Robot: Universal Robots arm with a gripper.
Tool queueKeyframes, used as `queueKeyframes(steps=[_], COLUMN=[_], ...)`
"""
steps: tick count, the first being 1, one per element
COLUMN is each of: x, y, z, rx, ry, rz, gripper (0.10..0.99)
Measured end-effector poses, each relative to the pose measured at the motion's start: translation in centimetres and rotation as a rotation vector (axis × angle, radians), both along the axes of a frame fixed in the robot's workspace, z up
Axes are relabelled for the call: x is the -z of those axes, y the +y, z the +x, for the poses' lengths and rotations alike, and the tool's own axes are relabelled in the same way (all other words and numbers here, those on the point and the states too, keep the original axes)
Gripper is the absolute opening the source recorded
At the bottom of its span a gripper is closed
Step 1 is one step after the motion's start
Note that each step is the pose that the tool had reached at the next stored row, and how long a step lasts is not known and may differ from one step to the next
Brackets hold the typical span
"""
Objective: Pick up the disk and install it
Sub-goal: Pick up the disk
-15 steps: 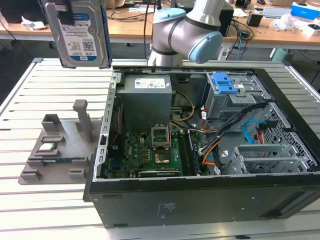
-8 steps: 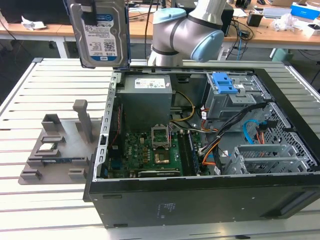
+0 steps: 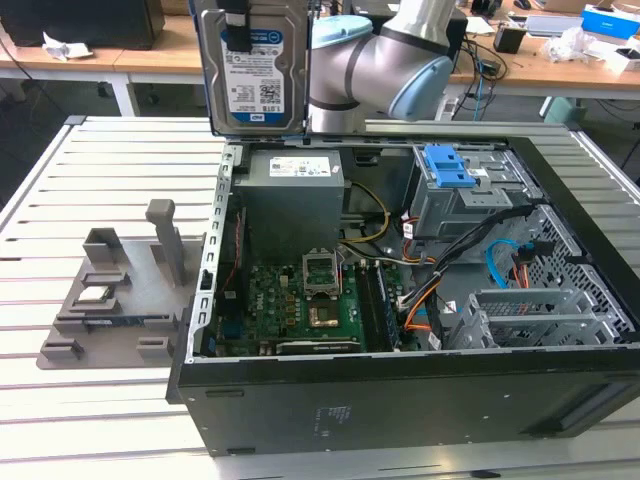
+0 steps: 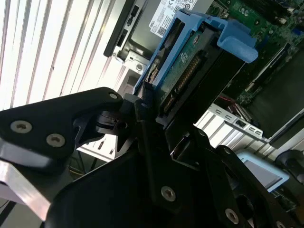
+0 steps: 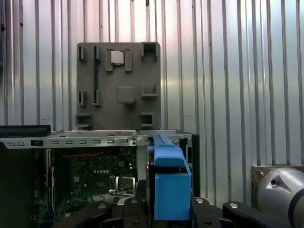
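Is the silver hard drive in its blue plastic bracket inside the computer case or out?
Out: the hard drive stands upright above the open case, gripped by the tool.

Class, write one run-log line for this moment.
hand: shut on disk | disk: upright, in the air over open computer case | install: not yet done

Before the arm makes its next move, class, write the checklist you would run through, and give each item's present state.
1. Grip: the disk is clamped between the jaws in the second wrist view. Ok.
2. Height: the disk hangs above the open computer case in the exterior view. Ok.
3. Bracket: the blue bracket sits around the disk. Ok.
4. Access: the case side is off and the motherboard is exposed. Ok.
5. Drive cage: whether its bay is free. Cannot tell.
6. Cables: they run close by the cage. Not ok.
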State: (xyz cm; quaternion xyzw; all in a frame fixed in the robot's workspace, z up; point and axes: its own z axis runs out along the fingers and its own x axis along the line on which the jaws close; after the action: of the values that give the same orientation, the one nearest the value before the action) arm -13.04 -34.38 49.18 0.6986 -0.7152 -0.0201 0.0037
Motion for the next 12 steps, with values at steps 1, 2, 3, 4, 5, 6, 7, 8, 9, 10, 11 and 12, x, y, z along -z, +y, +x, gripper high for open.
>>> queueKeyframes(steps=[1, 2, 3, 4, 5, 6, 7, 8, 9, 10, 11, 12], x=[-0.01, -0.01, 0.0, -0.01, 0.0, 0.0, -0.01, 0.0, 0.0, 0.0, 0.0, 0.0], y=[0.0, 0.0, 0.0, 0.0, 0.0, 0.0, 0.0, 0.0, 0.0, 0.0, 0.0, 0.0], z=[0.47, 1.11, 1.81, 2.54, 3.77, 4.68, 5.3, 5.78, 6.76, 7.33, 7.81, 8.26], rx=[0.0, 0.0, 0.0, 0.0, 0.0, 0.0, 0.0, 0.0, 0.0, 0.0, 0.0, 0.0], ry=[0.0001, 0.0002, 0.0001, 0.0002, 0.0002, 0.0002, 0.0003, 0.0003, 0.0003, 0.0003, 0.0004, 0.0004], rz=[0.0, 0.0, 0.0, 0.0, 0.0, 0.0, 0.0, 0.0, 0.0, 0.0, 0.0, 0.0], gripper=[0.361, 0.361, 0.361, 0.361, 0.361, 0.361, 0.361, 0.361, 0.361, 0.361, 0.361, 0.361])
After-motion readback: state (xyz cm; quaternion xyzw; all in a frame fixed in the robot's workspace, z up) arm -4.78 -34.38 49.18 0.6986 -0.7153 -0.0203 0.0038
